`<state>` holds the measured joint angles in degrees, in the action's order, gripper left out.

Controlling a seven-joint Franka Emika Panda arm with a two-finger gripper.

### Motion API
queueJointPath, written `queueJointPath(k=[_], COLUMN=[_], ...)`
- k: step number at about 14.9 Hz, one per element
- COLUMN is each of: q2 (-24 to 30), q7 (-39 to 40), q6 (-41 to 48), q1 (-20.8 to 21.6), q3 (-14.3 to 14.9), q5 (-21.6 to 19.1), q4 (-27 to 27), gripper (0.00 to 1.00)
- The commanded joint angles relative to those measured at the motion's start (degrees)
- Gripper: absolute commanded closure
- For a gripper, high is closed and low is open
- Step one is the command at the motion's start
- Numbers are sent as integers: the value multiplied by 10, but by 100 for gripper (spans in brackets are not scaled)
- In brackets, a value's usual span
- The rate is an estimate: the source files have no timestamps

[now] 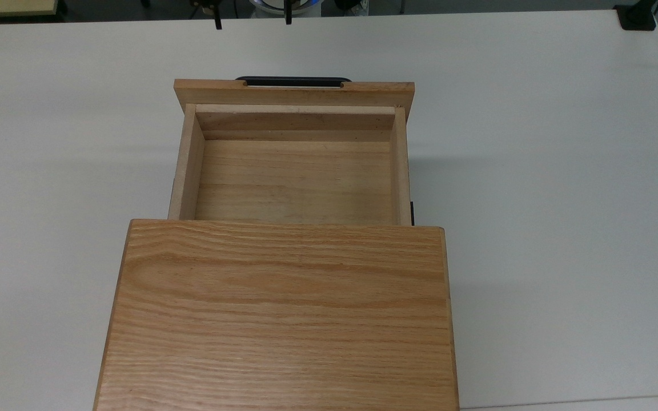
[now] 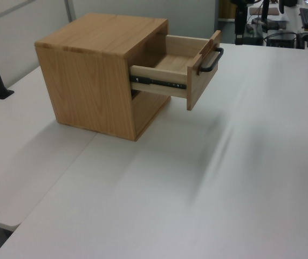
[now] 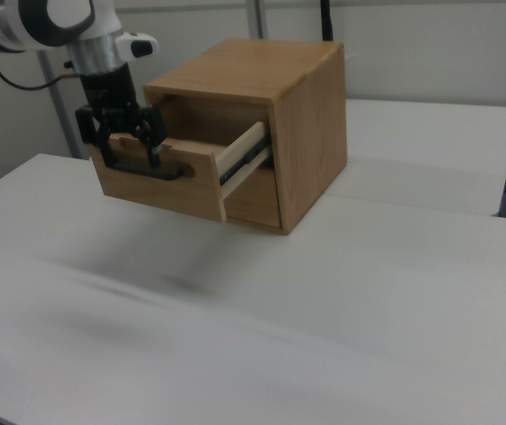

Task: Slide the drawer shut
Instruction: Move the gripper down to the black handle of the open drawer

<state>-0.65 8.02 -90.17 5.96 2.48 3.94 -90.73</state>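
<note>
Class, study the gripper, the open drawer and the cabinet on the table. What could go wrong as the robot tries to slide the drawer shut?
1. The gripper, fingers spread, hangs by the handle; a finger might snag the bar instead of pushing the drawer front squarely.
2. The cabinet stands loose on the table, so a push may shift the whole cabinet.
3. An off-centre push could bind the side rail.
</note>
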Motion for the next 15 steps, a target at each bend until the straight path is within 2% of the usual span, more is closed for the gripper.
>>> queueJointPath(k=[1, 2, 4, 5, 6, 11, 15], q2=[10, 10, 8, 7, 7, 3, 1], q7=[10, 12, 9, 2, -13, -111, -121], q6=[0, 0, -4, -5, -17, -103, -157], q1=[-5, -5, -4, -4, -4, 0, 2], q3=[-23, -23, -24, -24, -24, -31, -32], q5=[-1, -4, -12, -25, -32, -33, -32], q4=[-31, -32, -37, -38, -40, -69, -90], gripper=[8, 15, 75, 93, 100, 100, 100])
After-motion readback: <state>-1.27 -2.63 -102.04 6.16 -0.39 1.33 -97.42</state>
